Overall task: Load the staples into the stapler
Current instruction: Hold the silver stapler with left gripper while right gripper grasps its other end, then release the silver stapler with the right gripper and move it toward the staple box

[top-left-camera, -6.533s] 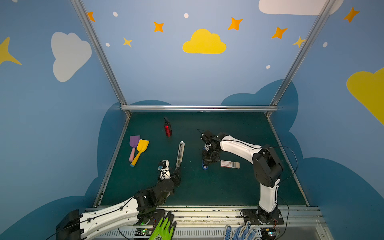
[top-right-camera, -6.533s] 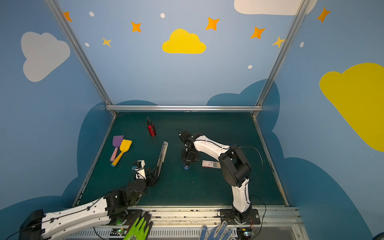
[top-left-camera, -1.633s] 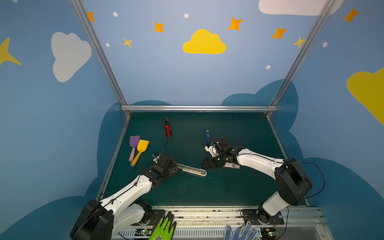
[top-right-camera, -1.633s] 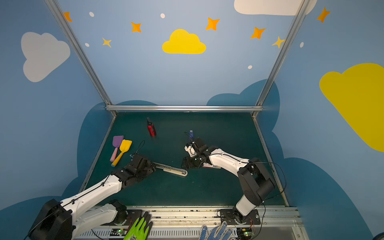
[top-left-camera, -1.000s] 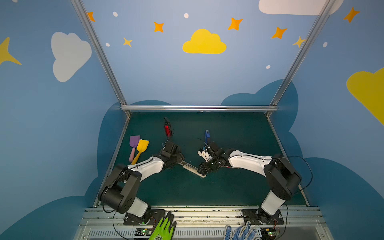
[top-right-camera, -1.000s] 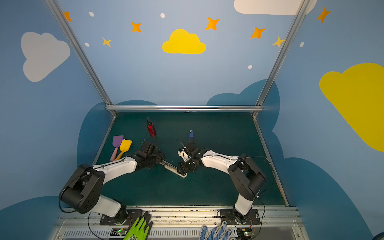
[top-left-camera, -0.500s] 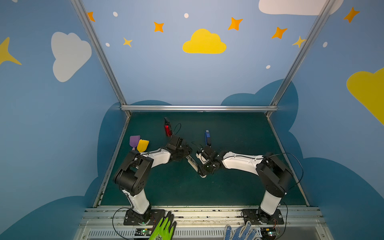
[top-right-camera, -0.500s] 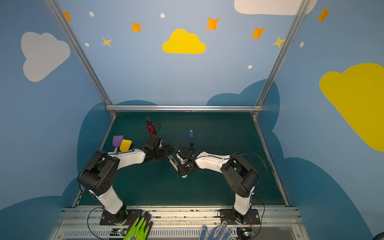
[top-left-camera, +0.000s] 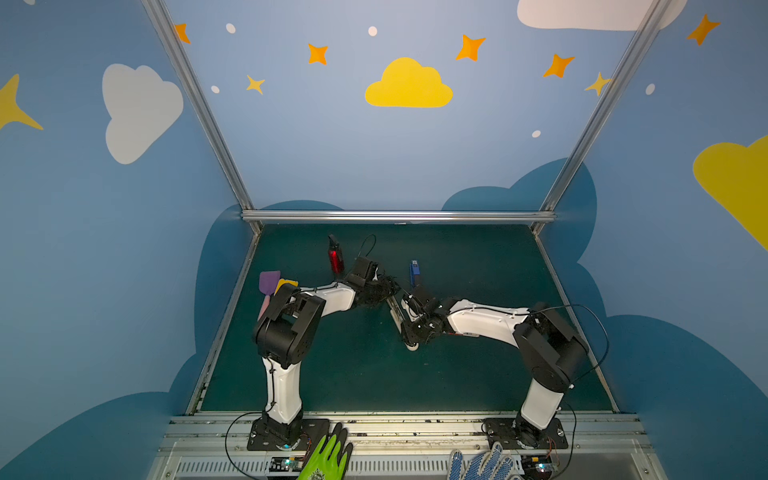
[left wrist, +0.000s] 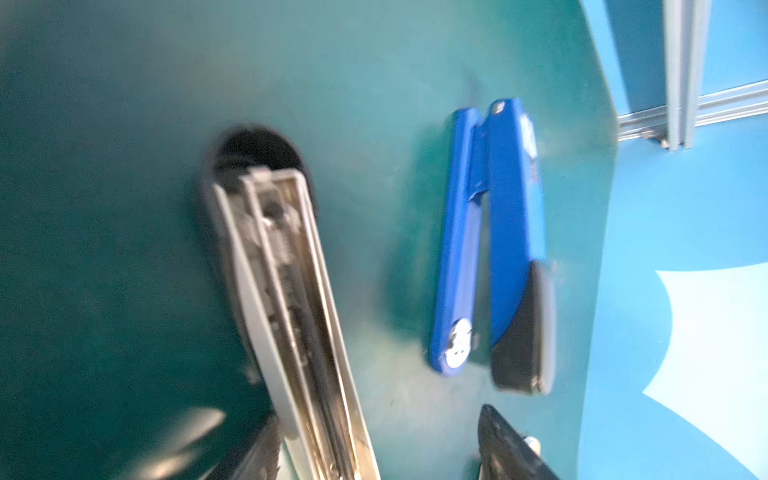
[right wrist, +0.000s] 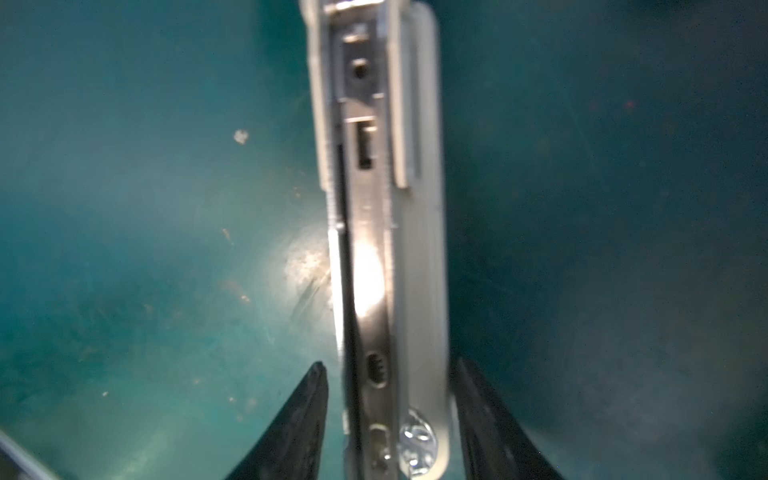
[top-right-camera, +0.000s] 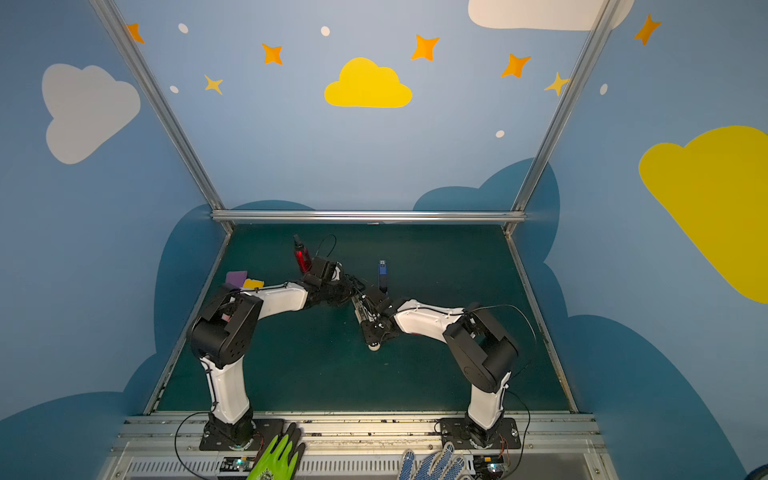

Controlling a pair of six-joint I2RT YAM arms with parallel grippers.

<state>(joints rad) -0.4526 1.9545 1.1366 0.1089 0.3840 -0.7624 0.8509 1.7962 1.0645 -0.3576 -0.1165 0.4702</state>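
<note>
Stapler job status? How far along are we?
Done: the long grey metal stapler is opened out flat, its spring channel exposed. In hand: the left gripper, jaws open, and the right gripper, jaws straddling it, sit at its two ends. To do: no staple strip shows in the channel and no staple box is in view; loading and closing remain.

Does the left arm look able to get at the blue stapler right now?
Probably yes: the blue stapler lies close ahead of the left gripper on bare mat. The silver stapler between its open fingers would need clearing first.
</note>
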